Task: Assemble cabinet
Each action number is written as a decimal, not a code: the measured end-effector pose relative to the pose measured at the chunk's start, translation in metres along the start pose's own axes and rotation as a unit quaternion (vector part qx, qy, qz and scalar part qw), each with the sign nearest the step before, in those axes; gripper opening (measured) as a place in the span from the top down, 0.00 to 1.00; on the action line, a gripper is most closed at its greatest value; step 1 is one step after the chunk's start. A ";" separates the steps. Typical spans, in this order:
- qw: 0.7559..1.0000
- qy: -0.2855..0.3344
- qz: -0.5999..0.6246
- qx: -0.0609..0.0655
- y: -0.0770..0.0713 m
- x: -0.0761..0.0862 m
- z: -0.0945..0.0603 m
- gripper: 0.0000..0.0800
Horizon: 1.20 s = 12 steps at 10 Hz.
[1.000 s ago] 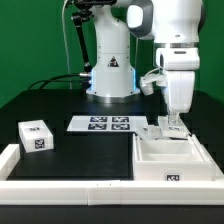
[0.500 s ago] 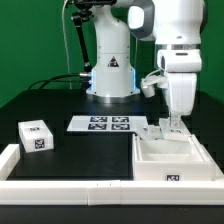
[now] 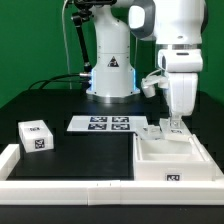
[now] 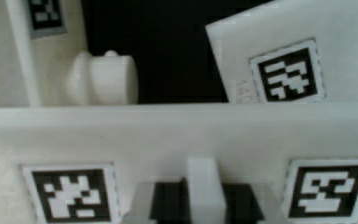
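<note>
Just one claw point(image 3: 170, 127), narrow on the raised fin of a white piece behind the cabinet point(image 3: 150, 171); one loose block point(image 3: 36, 136) well apart.

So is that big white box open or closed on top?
Open. The cabinet lies with its hollow facing up, walls around it and nothing covering it.
</note>
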State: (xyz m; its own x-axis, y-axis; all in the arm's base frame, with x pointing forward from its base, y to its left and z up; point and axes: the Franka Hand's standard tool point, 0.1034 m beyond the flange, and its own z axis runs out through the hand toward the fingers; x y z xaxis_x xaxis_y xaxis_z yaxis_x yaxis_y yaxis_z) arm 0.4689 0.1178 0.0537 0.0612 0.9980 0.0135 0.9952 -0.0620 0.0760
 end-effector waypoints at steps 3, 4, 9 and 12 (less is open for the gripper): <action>1.000 -0.004 0.003 0.001 0.022 0.002 0.000 0.91; 1.000 -0.009 0.005 0.006 0.028 0.001 0.000 0.91; 1.000 -0.014 0.003 0.013 0.041 0.000 0.002 0.91; 1.000 -0.014 0.003 0.013 0.041 0.000 0.002 0.91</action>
State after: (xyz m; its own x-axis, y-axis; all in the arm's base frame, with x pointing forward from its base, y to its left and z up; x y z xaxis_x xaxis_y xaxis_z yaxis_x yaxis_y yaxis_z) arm 0.5099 0.1153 0.0551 0.0681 0.9976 -0.0145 0.9964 -0.0673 0.0510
